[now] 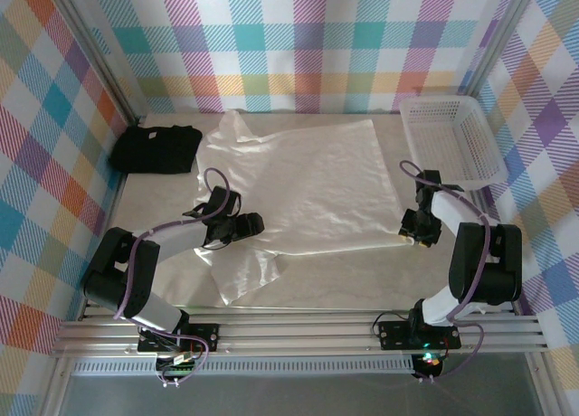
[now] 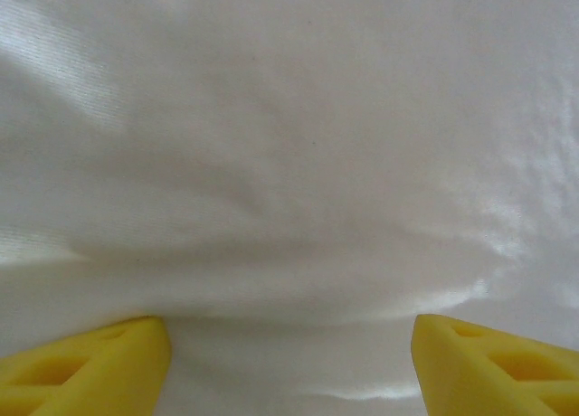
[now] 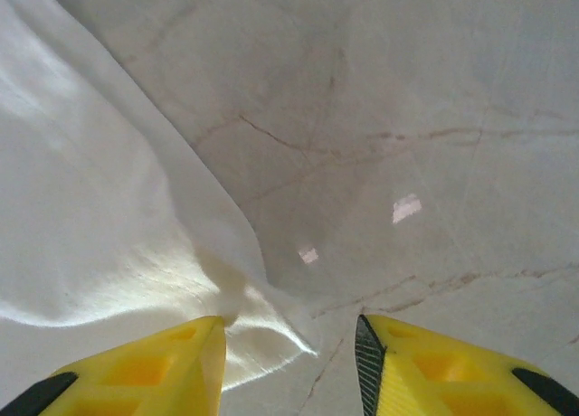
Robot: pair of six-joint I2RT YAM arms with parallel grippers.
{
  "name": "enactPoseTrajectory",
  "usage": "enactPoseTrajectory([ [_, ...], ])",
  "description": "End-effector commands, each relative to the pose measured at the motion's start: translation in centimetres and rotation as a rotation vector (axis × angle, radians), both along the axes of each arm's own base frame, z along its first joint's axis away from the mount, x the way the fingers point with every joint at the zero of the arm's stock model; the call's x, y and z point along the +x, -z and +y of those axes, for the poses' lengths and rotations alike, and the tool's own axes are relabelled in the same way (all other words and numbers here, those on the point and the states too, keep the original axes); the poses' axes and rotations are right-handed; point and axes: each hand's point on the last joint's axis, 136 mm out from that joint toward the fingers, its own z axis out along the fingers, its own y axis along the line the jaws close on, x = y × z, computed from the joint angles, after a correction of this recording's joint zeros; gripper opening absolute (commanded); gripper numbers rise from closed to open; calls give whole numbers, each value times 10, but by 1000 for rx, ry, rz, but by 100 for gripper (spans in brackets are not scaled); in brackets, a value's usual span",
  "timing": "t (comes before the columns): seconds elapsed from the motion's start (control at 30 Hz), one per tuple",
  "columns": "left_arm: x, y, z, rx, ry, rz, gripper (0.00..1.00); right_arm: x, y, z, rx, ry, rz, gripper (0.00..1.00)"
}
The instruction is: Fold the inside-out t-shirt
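Plaid-patterned walls point(image 1: 298, 36) enclose a pale, veined table point(image 1: 362, 280). The inside-out t-shirt point(image 1: 308, 176) is found spread across the middle of the table, largely flat, with a loose flap reaching toward the near edge on the left. A black t-shirt point(image 1: 156, 148) is noted at the far left, just beside it, and a white basket point(image 1: 450, 137) at the far right.

The left gripper point(image 1: 246, 224) is seen low over the near-left part of the t-shirt. In the wrist view its yellow fingers point(image 2: 90, 362) are spread wide above cloth, and nothing is pinched. The right gripper point(image 1: 414, 237) is placed at the near-right corner of the garment. Its fingers point(image 3: 145, 371) stand apart, the cloth corner lies on the table by one of them, and no hold is observed.

The step in hand is judged to be the taking of the near hem for a fold toward the far side. It is recommended that both corners be pinched at the very edge, through the full thickness of the garment, and lifted together at equal height so that the hem is held straight. The loose near-left flap should be laid in first; otherwise a skewed fold is to be expected. Dragging of cloth toward the black t-shirt should be avoided.
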Motion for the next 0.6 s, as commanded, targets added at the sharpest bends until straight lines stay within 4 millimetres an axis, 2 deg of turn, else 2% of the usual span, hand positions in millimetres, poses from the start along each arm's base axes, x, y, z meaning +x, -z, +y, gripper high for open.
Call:
enactPoseTrajectory([
  [0.0,-20,18,6,42,24,85,72,-9,6,7,54,21,38,45],
  [0.23,-20,15,6,42,27,77,72,-7,17,16,110,23,45,42],
  [0.57,-20,13,6,43,31,72,73,-2,15,13,104,19,39,38],
])
